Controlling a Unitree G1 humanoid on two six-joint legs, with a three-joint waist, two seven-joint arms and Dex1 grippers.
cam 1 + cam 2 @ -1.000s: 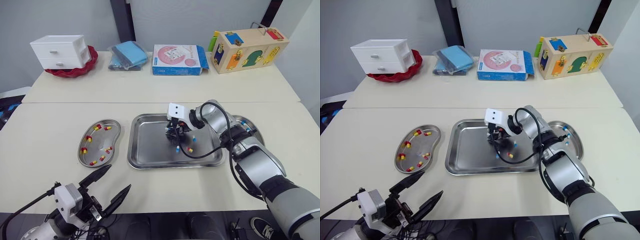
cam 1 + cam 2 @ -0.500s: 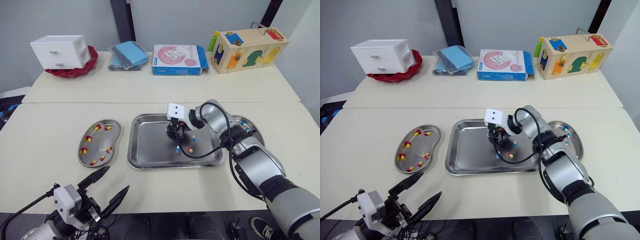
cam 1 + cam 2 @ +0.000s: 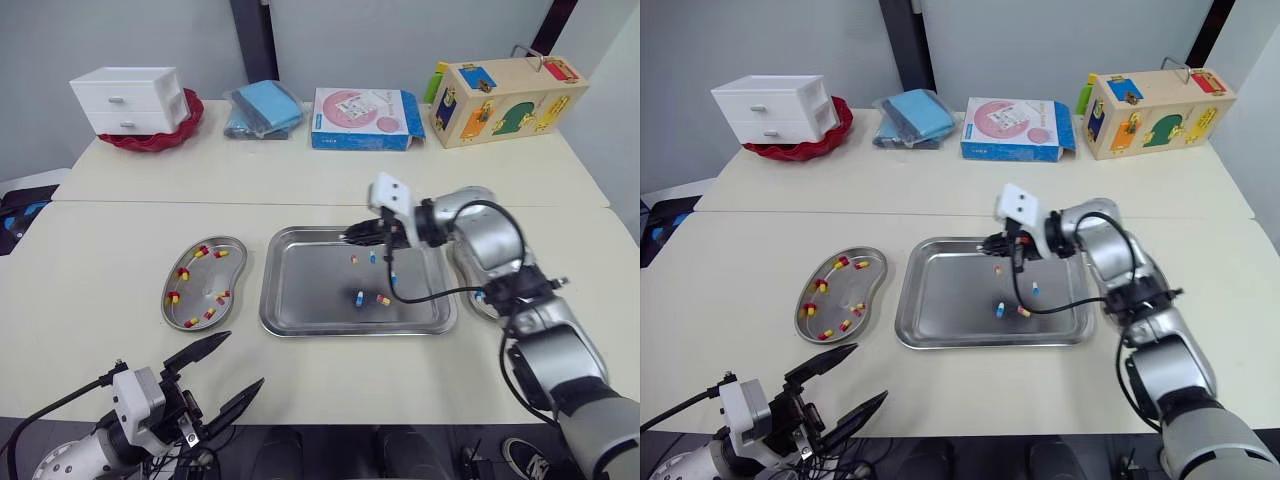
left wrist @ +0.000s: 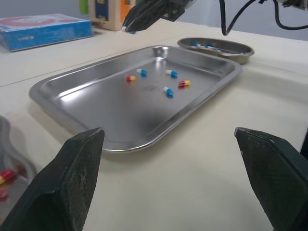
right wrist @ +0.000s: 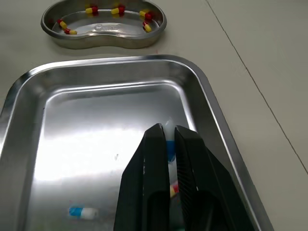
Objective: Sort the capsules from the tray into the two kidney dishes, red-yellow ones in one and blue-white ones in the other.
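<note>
The right pincer [image 3: 353, 238] hangs over the tray's [image 3: 268, 300] far rim, clamped on a blue-white capsule [image 5: 169, 144] — the left pincer [image 3: 241, 360], fingers apart, sits off the bench's [image 3: 100, 260] front edge.

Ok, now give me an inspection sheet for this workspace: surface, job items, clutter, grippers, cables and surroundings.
Surface: cream table, seam across it.
Job's things: tray holds five loose capsules, three blue-white, two red-yellow; left dish holds red-yellow ones; right dish holds blue-white ones.
Clutter: drawer unit, red bowl, blue packet, pink-blue box, wooden toy box, all along the far edge.
Grippers: left gripper open at the near edge; right gripper above the tray, apparently shut on a blue-white capsule.
Cables: black cable from the right arm sags over the tray.
Surroundings: grey wall with dark posts; black-and-blue item off the table's left side; dark floor and a shoe at the near edge.
</note>
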